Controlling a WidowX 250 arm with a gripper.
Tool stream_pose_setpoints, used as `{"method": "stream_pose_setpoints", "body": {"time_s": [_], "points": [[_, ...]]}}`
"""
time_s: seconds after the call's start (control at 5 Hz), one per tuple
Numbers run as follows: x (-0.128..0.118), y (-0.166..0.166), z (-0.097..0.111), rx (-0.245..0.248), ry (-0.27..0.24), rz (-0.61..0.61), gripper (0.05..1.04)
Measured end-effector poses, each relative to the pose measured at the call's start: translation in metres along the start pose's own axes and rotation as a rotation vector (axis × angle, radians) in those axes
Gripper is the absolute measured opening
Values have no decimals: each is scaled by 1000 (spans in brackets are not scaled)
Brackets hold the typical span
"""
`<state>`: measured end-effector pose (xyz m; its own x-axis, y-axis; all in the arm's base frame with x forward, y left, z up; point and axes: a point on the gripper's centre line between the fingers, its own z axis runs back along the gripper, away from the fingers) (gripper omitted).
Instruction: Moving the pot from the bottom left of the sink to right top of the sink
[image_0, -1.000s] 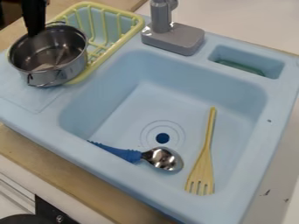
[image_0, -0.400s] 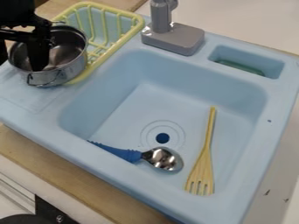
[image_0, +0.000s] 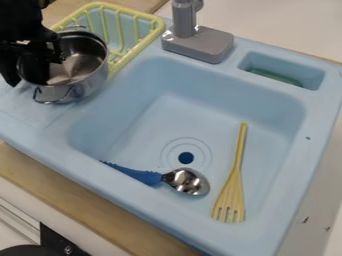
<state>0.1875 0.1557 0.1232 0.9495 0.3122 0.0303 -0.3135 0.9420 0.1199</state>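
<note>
No text, label, brand, number or sign can be read.

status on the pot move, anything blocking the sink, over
Gripper at pot's left rim. Pot upright by left ledge, outside basin. Spoon and fork in basin, possibly in the way.
</note>
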Motion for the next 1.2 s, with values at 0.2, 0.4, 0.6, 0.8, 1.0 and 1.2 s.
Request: {"method": "stream_pose_setpoints", "body": {"time_s": [0.2,0.4,0.6,0.8,1.0,1.2], "points": [[-1,-10,0,-29,-41,-21,176],[-6,-24,4,-30,-47,-24,75],[-14,-52,9,-81,-11,-35,56],[-19,-85,14,-140,41,-18,56],[-16,-117,24,-181,79,69,56],[-10,-151,30,-214,77,138,56]]}}
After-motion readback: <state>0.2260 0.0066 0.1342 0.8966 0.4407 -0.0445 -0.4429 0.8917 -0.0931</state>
